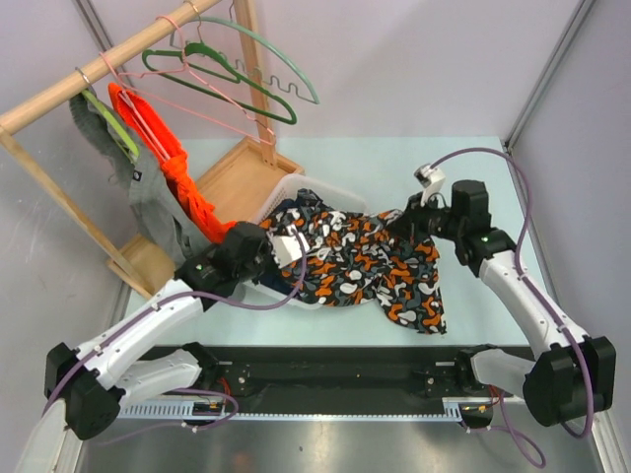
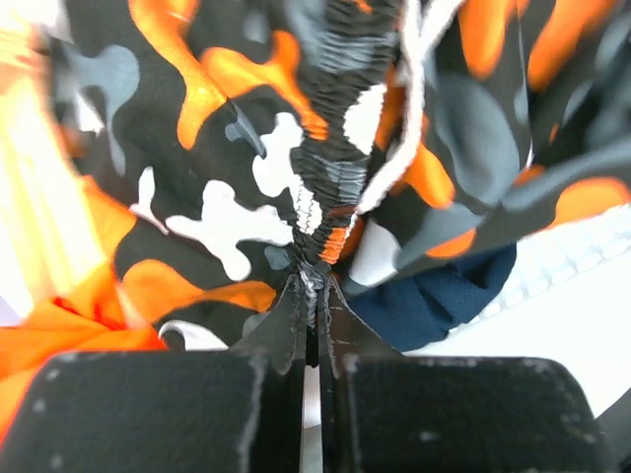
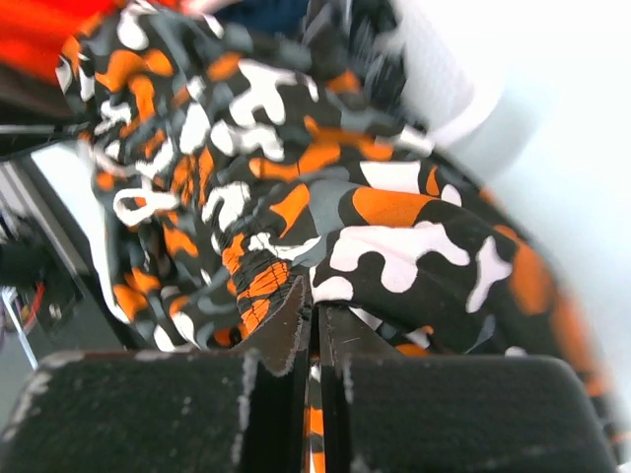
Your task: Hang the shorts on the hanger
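Pinched onto the waistband (image 2: 330, 148), our left gripper (image 2: 314, 296) and right gripper (image 3: 314, 307) hold the shorts (image 1: 355, 261) stretched between them above the table (image 1: 473, 168), probably to keep the waist open for the hanger (image 1: 202, 103) on the rack (image 1: 59, 94).

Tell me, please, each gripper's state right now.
Left gripper: shut on the floppy dark cloth shorts printed with orange, white and grey blobs.
Right gripper: shut on the same shorts.

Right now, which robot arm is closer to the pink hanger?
Left. The left end effector grips the shorts below the pink hanger; the right end effector grips them farther right.
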Controlling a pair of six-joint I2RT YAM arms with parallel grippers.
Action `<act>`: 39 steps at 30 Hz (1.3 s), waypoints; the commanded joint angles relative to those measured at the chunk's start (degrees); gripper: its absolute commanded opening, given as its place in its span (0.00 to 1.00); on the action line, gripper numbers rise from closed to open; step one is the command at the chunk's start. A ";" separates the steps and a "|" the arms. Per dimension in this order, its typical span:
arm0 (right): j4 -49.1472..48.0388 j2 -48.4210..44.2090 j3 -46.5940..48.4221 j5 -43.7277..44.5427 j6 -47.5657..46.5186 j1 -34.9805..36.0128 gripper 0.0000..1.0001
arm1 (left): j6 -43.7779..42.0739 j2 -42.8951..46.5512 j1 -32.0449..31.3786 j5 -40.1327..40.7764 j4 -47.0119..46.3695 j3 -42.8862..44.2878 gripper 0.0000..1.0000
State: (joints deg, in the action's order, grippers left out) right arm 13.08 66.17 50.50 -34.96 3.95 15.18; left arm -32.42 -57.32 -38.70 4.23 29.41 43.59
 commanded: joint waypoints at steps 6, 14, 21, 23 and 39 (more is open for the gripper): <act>0.36 -0.70 3.47 -0.47 0.37 -0.95 0.05 | 3.68 -2.71 0.90 -2.39 1.71 10.81 0.01; 5.02 0.28 7.68 -0.02 -0.78 0.12 0.42 | 10.97 -3.41 0.90 -5.27 3.72 19.41 0.47; 11.52 -2.53 11.63 1.56 -1.57 -1.99 0.87 | 23.07 -2.53 0.99 -6.18 4.16 31.17 0.78; 12.14 -3.15 13.04 2.00 -2.10 -2.34 0.92 | 26.43 -3.93 1.69 -4.59 3.81 34.09 0.81; 9.68 -2.10 20.51 2.27 -2.27 -2.70 1.00 | 61.34 -13.24 13.56 14.75 -13.14 49.57 0.71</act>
State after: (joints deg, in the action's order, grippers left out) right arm 24.49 63.40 67.22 -32.38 1.87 12.62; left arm 20.73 -69.14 -26.81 15.64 25.65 93.38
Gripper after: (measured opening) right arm 0.994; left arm 0.694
